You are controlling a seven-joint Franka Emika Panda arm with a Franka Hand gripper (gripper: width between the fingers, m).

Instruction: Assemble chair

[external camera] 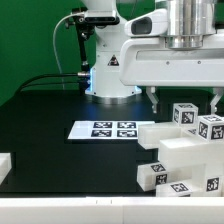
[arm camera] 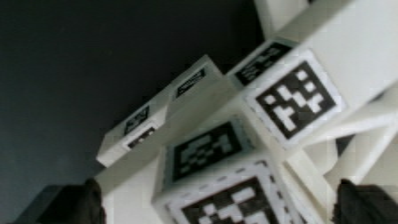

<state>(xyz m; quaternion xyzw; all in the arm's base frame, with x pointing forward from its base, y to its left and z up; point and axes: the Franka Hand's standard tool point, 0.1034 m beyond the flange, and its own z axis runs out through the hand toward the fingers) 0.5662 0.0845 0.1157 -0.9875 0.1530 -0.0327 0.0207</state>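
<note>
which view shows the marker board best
The exterior view. The marker board lies flat on the black table with its four tags in plain sight, toward that view's left of the white chair parts. The wrist view shows only tagged chair parts close up, not the board.

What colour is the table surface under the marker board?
Black. The table shows best in the exterior view, dark around the white marker board.
</note>
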